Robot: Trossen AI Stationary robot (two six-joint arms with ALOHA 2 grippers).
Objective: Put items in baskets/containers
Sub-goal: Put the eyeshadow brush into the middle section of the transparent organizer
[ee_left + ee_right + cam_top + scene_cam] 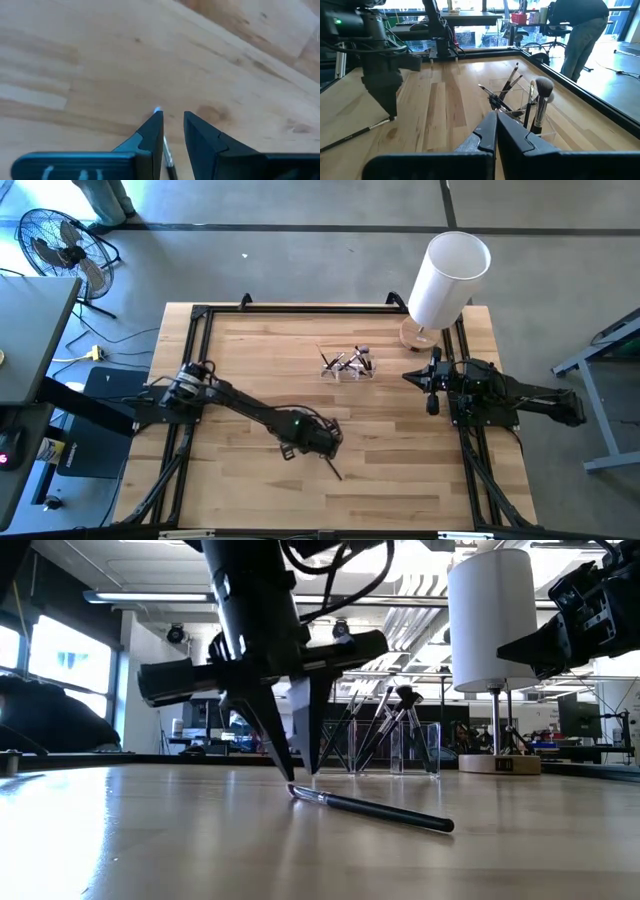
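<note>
**Brush lies between my left fingertips, handle running toward 5 o'clock**

My left claw [298, 772] points straight down at the desk [240, 360], its two fingers parted by a narrow gap and gripping nothing yet. The last loose makeup brush [372, 809] lies flat on the wood, and its metal ferrule end sits right under that gap; in my left wrist view the thin shaft [168, 159] shows between the two fingertips. Seen from above, the brush's [331, 469] long axis runs from under my claw out toward 5 o'clock, so the handle trails away from me toward the desk's near edge, and my fingers straddle it roughly crosswise. I judge that the closing move depends on this: the tips look just above or barely at the wood, and I am over the brush's end, not its middle.

The clear tray [347, 366], already bristling with brushes, stands at about 1 o'clock from my left claw, well apart. My right claw [433, 380] waits at the desk's right side near the white cylinder [448, 280], its fingers pressed nearly together on nothing.
</note>
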